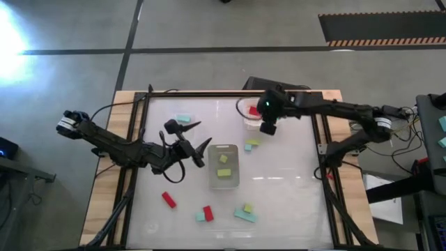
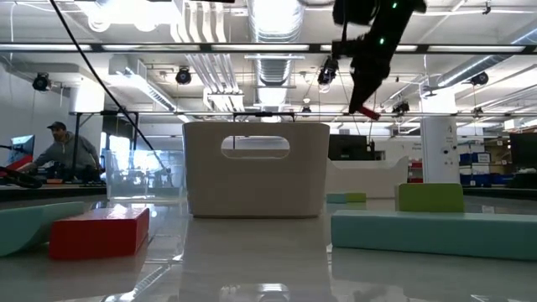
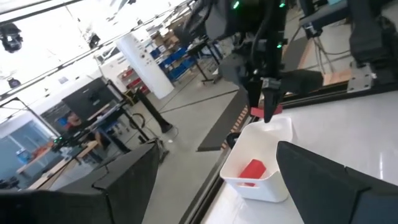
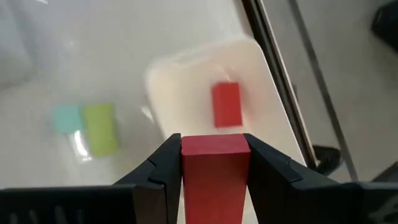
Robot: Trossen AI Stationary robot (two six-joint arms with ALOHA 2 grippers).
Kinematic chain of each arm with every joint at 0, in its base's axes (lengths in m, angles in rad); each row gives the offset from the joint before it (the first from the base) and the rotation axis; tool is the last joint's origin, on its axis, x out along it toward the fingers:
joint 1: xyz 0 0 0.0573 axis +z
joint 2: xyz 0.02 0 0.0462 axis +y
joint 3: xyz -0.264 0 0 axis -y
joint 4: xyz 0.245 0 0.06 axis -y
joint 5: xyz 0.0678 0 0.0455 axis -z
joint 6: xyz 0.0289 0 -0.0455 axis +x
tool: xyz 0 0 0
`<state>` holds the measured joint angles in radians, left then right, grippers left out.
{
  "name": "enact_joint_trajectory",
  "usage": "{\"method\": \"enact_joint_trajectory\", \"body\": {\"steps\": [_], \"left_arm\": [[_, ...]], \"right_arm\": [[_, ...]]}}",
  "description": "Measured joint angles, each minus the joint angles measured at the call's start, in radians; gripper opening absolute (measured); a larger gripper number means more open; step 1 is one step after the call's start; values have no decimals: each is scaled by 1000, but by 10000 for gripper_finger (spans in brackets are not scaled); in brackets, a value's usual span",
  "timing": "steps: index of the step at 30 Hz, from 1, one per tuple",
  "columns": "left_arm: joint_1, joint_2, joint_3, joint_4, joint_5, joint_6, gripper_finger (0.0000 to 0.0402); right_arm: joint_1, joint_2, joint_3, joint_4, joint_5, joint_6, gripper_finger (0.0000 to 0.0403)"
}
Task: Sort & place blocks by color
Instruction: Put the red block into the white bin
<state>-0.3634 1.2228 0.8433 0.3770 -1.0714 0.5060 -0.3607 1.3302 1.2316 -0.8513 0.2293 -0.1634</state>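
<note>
Two right gripper fingers pinched upright red block above white tray holding another red block, left gripper fingers spread wide, empty, above table.

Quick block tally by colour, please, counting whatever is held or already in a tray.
Red blocks: 4 (one held in the right pincer)
Teal blocks: 4
Yellow-green blocks: 4
Total: 12
</note>
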Motion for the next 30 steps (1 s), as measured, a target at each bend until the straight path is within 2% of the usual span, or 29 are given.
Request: {"method": "enact_joint_trajectory", "body": {"steps": [6,13,22,30], "left_arm": [[0,0,-2,0,-16,0,306],[0,0,-12,0,-17,-1,306],[0,-2,-18,0,-19,-1,306],[0,-2,-18,2,-19,-1,306]], "right_arm": [[-146,110,0,0,-52,-101,124],[-235,262,-1,27,-54,-178,124],[-267,373,1,58,-46,-215,135],[-269,380,6,62,-46,-214,185]]}}
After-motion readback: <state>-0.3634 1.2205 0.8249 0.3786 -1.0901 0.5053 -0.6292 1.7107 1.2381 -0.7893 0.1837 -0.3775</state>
